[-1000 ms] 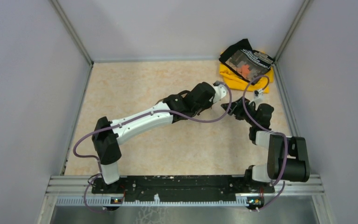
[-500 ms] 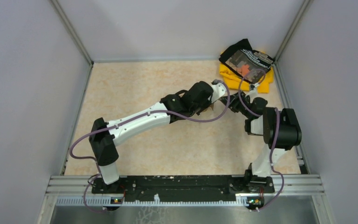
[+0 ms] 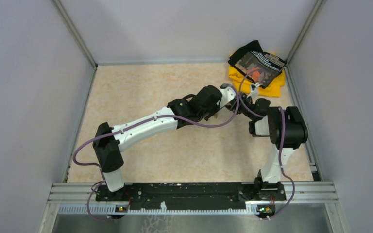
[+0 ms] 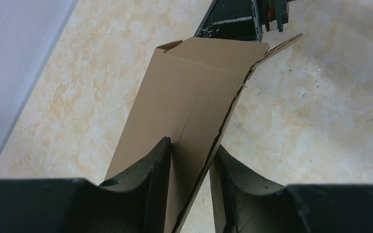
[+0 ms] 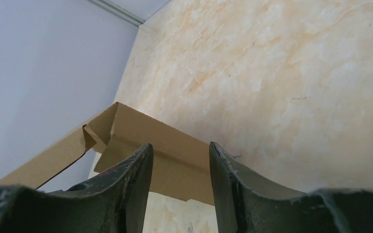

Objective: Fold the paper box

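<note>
The paper box (image 4: 194, 82) is a plain brown cardboard sheet with creases and flaps, held up off the table. My left gripper (image 4: 189, 145) is shut on its near end, with the panel pinched between both fingers. At the far end, my right gripper (image 5: 180, 148) is open. A folded flap of the paper box (image 5: 175, 141) lies just beyond its fingertips, across the gap. In the top view both wrists meet right of the table's middle (image 3: 230, 104), and the box is almost wholly hidden under them.
A yellow and black cloth pile (image 3: 257, 70) lies in the back right corner, close behind the right arm (image 3: 281, 128). Grey walls close the left, back and right sides. A metal rail (image 3: 189, 191) runs along the near edge.
The right arm has swung up and left, bringing its wrist close to the left gripper, and its jaws have narrowed. The left arm has hardly moved and keeps its hold.
</note>
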Action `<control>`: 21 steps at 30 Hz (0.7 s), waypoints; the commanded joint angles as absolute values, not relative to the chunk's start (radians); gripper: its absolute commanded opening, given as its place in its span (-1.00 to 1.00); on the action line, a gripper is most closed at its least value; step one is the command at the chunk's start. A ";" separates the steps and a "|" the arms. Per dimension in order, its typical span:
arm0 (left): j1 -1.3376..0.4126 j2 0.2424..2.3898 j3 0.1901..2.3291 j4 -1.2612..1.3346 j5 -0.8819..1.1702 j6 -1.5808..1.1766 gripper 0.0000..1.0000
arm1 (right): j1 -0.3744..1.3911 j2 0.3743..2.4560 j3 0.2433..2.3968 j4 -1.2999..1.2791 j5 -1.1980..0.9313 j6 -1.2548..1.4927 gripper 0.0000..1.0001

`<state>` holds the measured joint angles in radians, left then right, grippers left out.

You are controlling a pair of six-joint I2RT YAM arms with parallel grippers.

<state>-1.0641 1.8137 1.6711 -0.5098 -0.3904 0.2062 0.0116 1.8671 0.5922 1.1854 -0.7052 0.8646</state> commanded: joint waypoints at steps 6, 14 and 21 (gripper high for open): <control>-1.061 1.793 1.649 -0.474 -0.334 0.176 -0.47 | 0.057 1.915 0.637 1.274 -0.730 0.819 -0.14; -1.046 1.793 1.646 -0.472 -0.295 0.168 -0.45 | 0.086 1.954 0.622 1.414 -0.753 0.830 -0.15; -1.026 1.790 1.644 -0.472 -0.241 0.164 -0.43 | 0.107 1.985 0.592 1.551 -0.764 0.832 -0.11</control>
<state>-1.0348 1.8137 1.6562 -0.4992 -0.3286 0.1921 0.0780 1.9682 0.6022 1.3731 -0.7193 0.8452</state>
